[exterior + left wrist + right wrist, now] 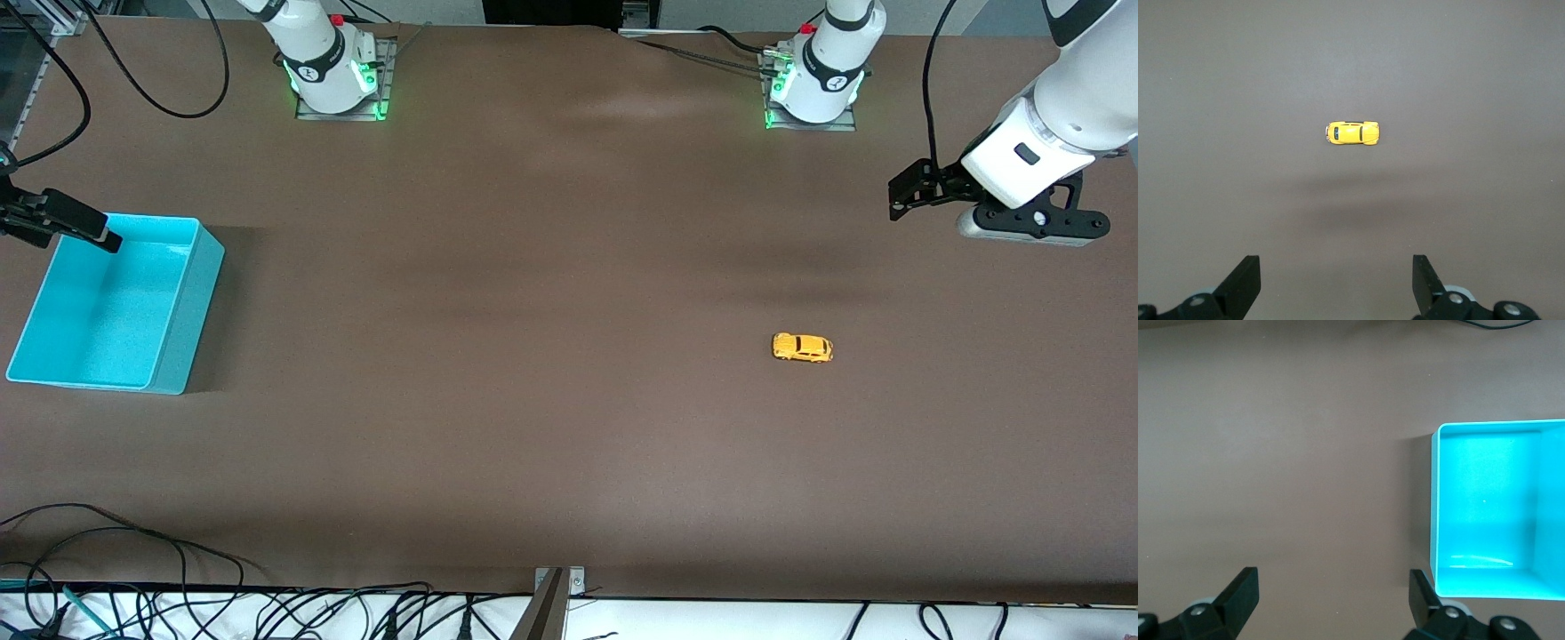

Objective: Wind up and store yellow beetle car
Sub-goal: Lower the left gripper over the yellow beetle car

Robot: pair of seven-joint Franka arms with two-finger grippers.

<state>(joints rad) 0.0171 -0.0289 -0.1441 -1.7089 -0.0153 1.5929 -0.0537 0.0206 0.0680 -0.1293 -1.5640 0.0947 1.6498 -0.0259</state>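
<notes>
You have one small, glossy yellow beetle car (802, 348) (1352, 133) with a rounded body and dark windows, sitting on its wheels on the matte brown worktop (533, 400), toward the left arm's end. One rectangular turquoise plastic bin (182, 302) (1435, 520) with smooth walls stands at the right arm's end, with nothing in it. Your left gripper (898, 200) (1336, 283) hangs in the air above the worktop near the car, jaws spread wide and holding nothing. Your right gripper (84, 227) (1333, 600) hovers over the bin's edge, jaws likewise apart and unloaded.
</notes>
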